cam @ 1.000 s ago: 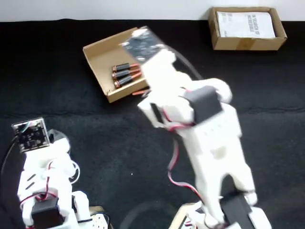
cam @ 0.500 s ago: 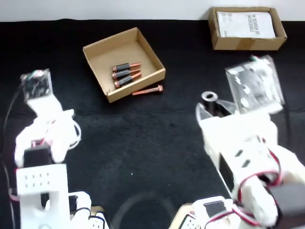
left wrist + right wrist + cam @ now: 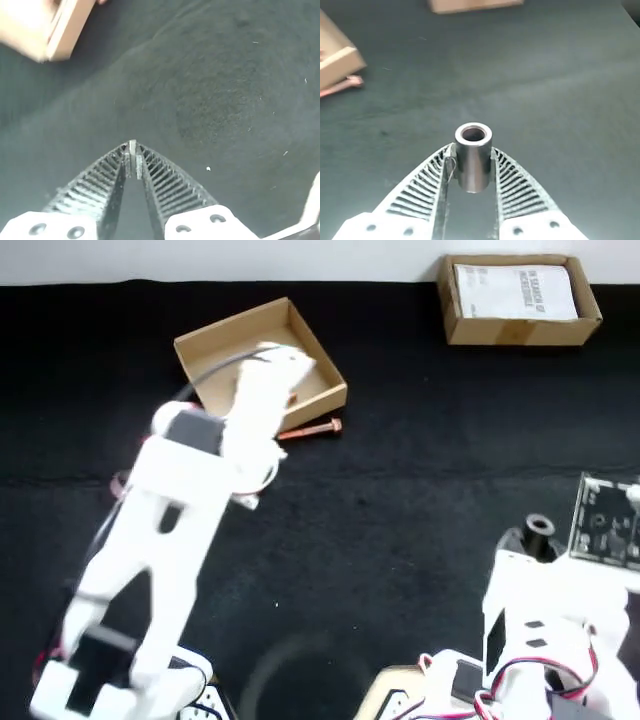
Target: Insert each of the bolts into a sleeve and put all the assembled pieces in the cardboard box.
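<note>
**High view.** We find the left arm (image 3: 190, 500) stretched across the black cloth-covered table (image 3: 420, 470), its wrist over the open, shallow cardboard box (image 3: 215, 350). The copper-coloured bolt (image 3: 310, 428) lies on the cloth just beside the box's near wall. Its long axis runs roughly along that wall, and its head appears to point toward the right arm's side. The right arm (image 3: 545, 620) stands well apart at the near edge, with the dark steel cylindrical sleeve (image 3: 540, 527) upright at its tip. A second cardboard box with a printed sheet (image 3: 515, 300) sits at the far edge.

**Left wrist view.** The left gripper (image 3: 132, 159) is pressed together, its tips meeting with nothing between them, above bare cloth. A corner of the open box (image 3: 65, 25) shows beyond it.

**Right wrist view.** The right gripper (image 3: 473, 150) pinches the sleeve (image 3: 473, 165) by its sides, the bore open toward the camera. The bolt (image 3: 340, 85) lies far off, beside the box corner.

**Assessment.** We judge the left arm by far the nearer to the bolt. Its claw would have to spread and close across the shaft, square to the long axis. The shaft would then have to be brought in line with the upright bore.
</note>
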Controlling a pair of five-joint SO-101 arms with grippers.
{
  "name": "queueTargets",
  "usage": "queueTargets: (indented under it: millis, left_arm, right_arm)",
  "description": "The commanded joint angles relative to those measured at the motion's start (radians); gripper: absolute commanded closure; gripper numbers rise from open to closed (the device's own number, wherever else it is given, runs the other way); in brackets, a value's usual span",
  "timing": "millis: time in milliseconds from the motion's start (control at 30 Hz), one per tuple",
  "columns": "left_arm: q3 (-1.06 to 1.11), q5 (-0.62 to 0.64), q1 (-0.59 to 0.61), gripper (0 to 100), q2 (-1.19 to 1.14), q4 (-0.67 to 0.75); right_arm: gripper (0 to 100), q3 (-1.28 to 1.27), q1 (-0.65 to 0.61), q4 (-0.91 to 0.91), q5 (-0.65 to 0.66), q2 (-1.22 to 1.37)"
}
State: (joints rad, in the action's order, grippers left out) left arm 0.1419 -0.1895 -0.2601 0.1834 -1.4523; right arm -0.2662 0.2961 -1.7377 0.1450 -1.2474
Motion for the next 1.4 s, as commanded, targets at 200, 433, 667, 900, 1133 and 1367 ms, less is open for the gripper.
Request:
queueTargets:
  millis: [200,433,667,900,1133,1367]
  left_arm:
    - [-0.351,-0.419,-0.068,99,-0.375,0.014]
    - [-0.624,-0.624,-0.067,99,-0.694,0.038]
    - [-0.981,-0.692,-0.065,99,-1.001,0.012]
    - [-1.305,-0.715,-0.051,88,-1.230,-0.044]
    - [-1.469,-0.727,-0.030,87,-1.346,-0.037]
    - [-1.480,-0.807,-0.012,87,-1.414,0.049]
  right_arm:
    - [99.1,-0.464,0.367,0.225,0.147,-0.332]
    - [99.1,-0.748,0.475,0.314,0.241,-0.576]
    - [99.1,-0.825,0.490,0.371,0.253,-0.573]
    - [99.1,-0.869,0.490,0.447,0.258,-0.576]
    - [99.1,-0.868,0.492,0.444,0.258,-0.576]
    - [99.1,-0.869,0.492,0.441,0.316,-0.576]
